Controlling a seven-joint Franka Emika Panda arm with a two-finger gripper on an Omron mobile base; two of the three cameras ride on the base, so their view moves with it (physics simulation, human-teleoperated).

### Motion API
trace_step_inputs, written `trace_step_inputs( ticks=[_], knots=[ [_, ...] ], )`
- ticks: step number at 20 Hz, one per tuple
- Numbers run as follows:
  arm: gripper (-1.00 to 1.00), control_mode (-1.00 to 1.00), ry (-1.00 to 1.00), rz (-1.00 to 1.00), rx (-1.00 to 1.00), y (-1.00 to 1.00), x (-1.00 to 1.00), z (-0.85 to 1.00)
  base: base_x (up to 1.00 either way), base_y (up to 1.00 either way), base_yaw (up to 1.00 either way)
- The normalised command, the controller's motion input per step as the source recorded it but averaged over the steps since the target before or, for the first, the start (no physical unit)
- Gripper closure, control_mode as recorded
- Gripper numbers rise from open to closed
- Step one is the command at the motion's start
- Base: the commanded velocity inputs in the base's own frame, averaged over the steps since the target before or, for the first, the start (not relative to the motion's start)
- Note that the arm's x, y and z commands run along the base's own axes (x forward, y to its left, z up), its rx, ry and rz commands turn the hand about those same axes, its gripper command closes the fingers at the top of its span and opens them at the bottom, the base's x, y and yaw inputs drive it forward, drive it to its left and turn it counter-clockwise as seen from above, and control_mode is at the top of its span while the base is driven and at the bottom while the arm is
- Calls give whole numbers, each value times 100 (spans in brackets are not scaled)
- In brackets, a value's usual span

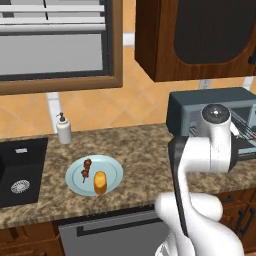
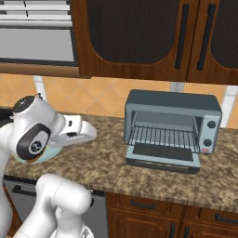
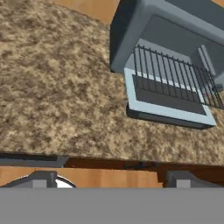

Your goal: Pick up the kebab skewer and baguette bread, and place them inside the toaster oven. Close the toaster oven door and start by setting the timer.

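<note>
**Skewer and bread sat on the plate, oven stood open**

Left base view: kebab skewer (image 1: 86,170) and baguette bread (image 1: 100,182) lay side by side on a pale blue plate (image 1: 114,169), skewer to the left, loaf just beside it. The plate rested on the speckled counter (image 1: 140,150), between a black sink (image 1: 20,170) and the toaster oven (image 1: 200,107). A soap dispenser (image 1: 63,129) stood at the back wall. No writing could be read anywhere.

Right base view: the toaster oven (image 2: 172,123) showed its wire rack (image 2: 162,135), and the toaster oven door (image 2: 162,158) lay dropped flat on the counter. Two knobs (image 2: 210,134) sat on its right panel, labels too small to read. The arm reached across, well left of the oven.

Hand view: the gripper (image 3: 112,180) hung over the counter edge, fingertips (image 3: 39,179) spread wide apart, nothing between them. Oven and lowered door lay ahead.
</note>
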Motion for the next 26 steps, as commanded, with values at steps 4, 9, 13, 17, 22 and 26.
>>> trace_step_inputs(
  ticks=[4,9,13,17,22,26],
  knots=[
    [-100,-100,0,-7,0,100,0,-2,0,0,0],
    [-100,-100,1,-2,12,100,6,-22,0,0,0],
    [-100,-100,0,9,15,100,23,-47,0,0,0],
    [-100,-100,23,7,7,100,57,-13,0,0,0],
    [-100,-100,5,10,1,100,68,-25,0,0,0],
    [-100,-100,3,13,1,100,67,-40,0,0,0]
  ],
)
